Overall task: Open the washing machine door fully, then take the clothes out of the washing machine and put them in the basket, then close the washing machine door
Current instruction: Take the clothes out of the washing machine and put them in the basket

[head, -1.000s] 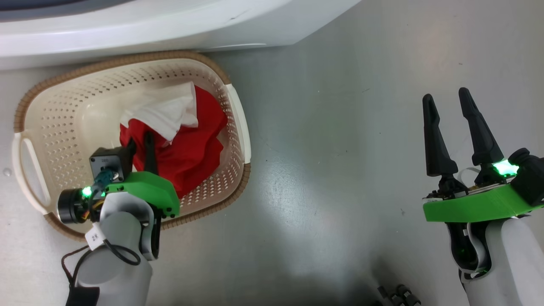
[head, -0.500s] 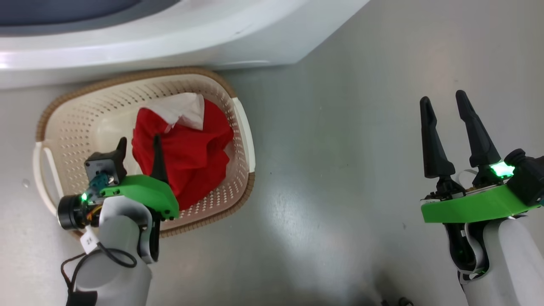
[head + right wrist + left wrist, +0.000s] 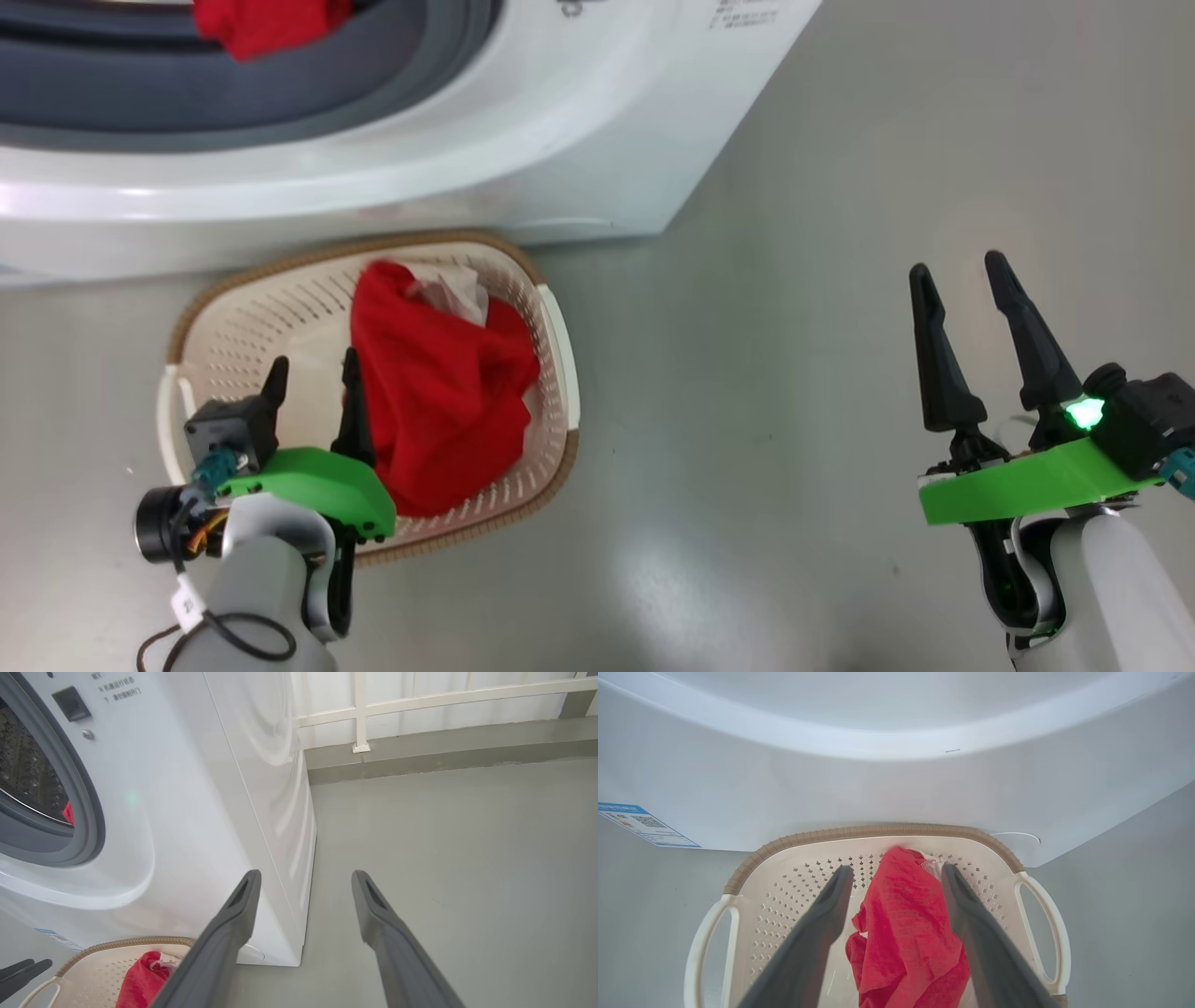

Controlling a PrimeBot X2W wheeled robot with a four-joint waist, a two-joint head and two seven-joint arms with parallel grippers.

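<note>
**A:** Where are the clothes [image 3: 439, 411]?

**B:** From the head, a red heap with a white part lies in the basket [image 3: 558, 341], which stands on the floor [image 3: 794, 420] just before the washing machine [image 3: 560, 140]. Another red piece [image 3: 266, 23] lies on the grey gasket [image 3: 280, 89] at the machine's mouth.

**A:** And the left pincer [image 3: 315, 362]?

**B:** It is spread wide over the near end of the basket and holds nothing. Its own wrist view puts the red heap between the fingers, lower down. I cannot tell if a finger touches it. That view also shows a blue label [image 3: 640, 823] low on the machine's front.

**A:** The right pincer [image 3: 957, 264]?

**B:** It is spread wide too, with nothing in it, over bare floor well apart from the basket. Its wrist view adds the perforated drum [image 3: 28, 774] with a bit of red at its edge, the machine's side, and a pale railing [image 3: 420, 695] by the wall.
</note>
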